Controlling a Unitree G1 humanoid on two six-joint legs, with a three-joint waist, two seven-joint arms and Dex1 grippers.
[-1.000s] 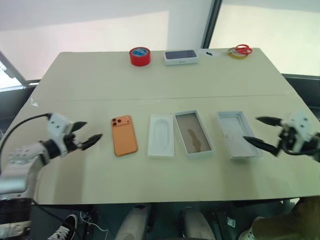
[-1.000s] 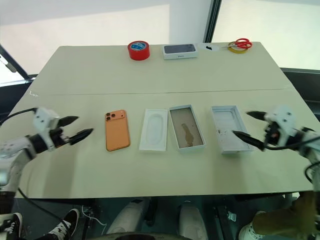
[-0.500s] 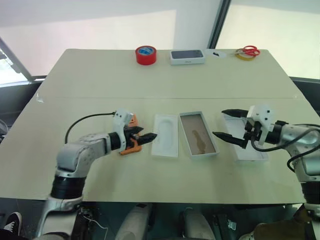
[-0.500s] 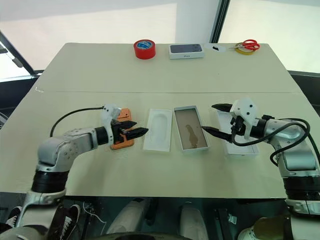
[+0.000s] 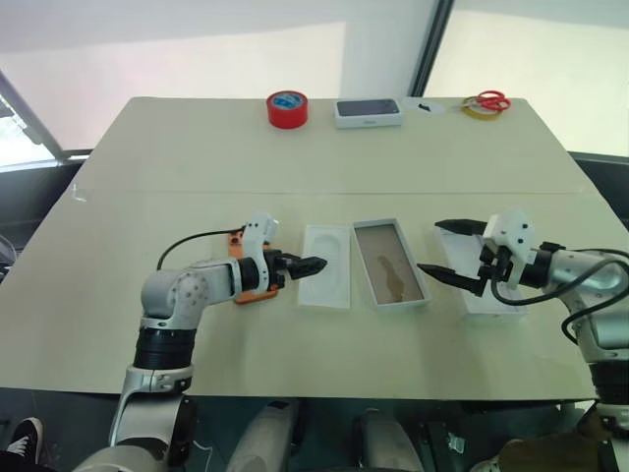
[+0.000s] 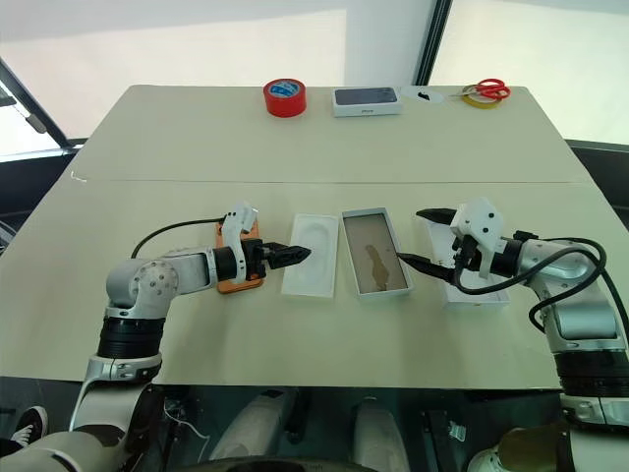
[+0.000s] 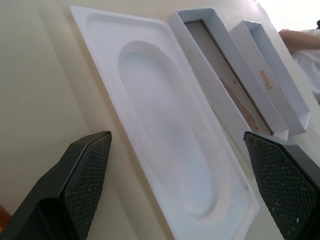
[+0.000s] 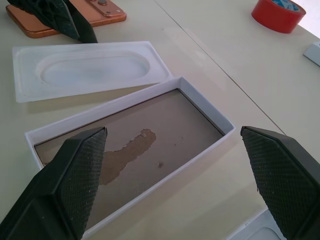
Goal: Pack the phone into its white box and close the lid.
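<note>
The orange phone (image 5: 239,291) lies flat on the table, partly hidden under my left wrist. My left gripper (image 5: 310,265) reaches past it and stands open over the near left edge of the flat white insert (image 5: 326,270). To the right of the insert sits the white box (image 5: 388,251), empty, with a stained brownish floor. The lid (image 5: 496,307) lies open side up at the far right. My right gripper (image 5: 429,246) hovers open over the lid's left side, its fingertips near the box's right wall. The right wrist view has the box (image 8: 150,125) between its fingers.
Along the table's far edge lie a red tape roll (image 5: 286,108), a small white box with a dark top (image 5: 368,111), and red scissors on a yellow tape ring (image 5: 482,102). A seam crosses the table behind the row of parts.
My left arm swung right, from left of the phone to over it, fingertips now at the insert, wrist rolled. The right gripper edged left over the lid. The camera also shifted.
</note>
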